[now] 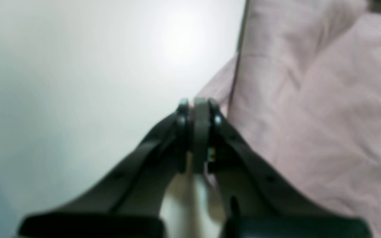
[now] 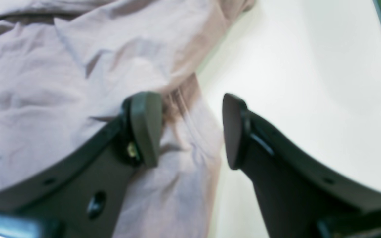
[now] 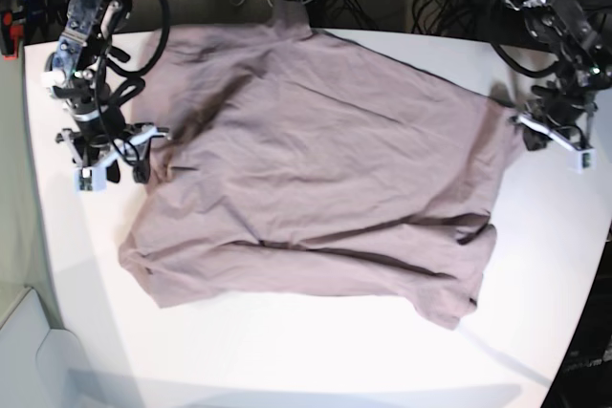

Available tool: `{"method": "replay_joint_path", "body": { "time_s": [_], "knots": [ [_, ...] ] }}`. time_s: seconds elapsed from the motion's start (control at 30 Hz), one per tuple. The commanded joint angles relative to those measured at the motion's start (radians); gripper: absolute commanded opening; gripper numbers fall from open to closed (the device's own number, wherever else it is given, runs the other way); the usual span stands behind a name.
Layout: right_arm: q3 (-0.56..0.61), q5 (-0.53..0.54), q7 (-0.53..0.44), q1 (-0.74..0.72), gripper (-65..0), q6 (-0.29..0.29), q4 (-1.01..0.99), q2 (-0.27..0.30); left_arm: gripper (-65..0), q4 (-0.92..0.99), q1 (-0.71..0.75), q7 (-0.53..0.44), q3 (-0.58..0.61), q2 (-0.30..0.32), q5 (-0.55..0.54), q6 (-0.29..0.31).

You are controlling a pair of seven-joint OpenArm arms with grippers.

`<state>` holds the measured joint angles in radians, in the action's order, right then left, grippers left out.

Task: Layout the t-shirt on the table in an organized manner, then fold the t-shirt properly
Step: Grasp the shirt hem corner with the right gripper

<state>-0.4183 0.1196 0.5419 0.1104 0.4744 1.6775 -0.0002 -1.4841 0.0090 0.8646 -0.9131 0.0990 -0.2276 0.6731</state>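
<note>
T-shirt (image 3: 316, 169) lies spread on table (image 3: 316, 351), middle of base view, long way left-right. My left gripper (image 1: 197, 105) pinched shut, shirt edge just beside, right of frame. My right gripper (image 2: 192, 129) wide, straddling shirt edge.

The left wrist view comes to us soft and out of focus. The t-shirt (image 1: 309, 115) runs off the left wrist picture at three o'clock, and off the right wrist picture at nine. We cannot tell whether the left gripper (image 1: 198, 105) pinches any cloth; its fingertips hide that spot.
</note>
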Motion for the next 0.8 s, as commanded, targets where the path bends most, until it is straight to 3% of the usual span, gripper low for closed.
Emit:
{"method": "replay_joint_path", "body": {
  "time_s": [0.0,0.27,0.53,0.77],
  "knots": [
    [0.0,0.015,-0.023,-0.013,-34.8,0.001,0.02,0.006,-64.8,-0.051,-0.013,-0.021,-0.014,0.017,-0.016,0.004],
    [0.08,0.013,-0.021,-0.034,-34.8,0.001,0.022,0.007,-64.8,-0.201,-0.02,0.078,-0.123,0.005,-0.049,0.009],
    [0.273,0.01,-0.021,-0.102,-34.8,0.001,0.014,0.058,-64.8,-0.266,0.009,0.086,-0.311,0.006,-0.085,0.009],
    [0.31,0.009,-0.019,-0.202,-34.8,0.001,-0.078,0.058,-64.8,-0.261,0.041,0.086,-0.42,0.006,-0.086,0.009]
  ]
}}
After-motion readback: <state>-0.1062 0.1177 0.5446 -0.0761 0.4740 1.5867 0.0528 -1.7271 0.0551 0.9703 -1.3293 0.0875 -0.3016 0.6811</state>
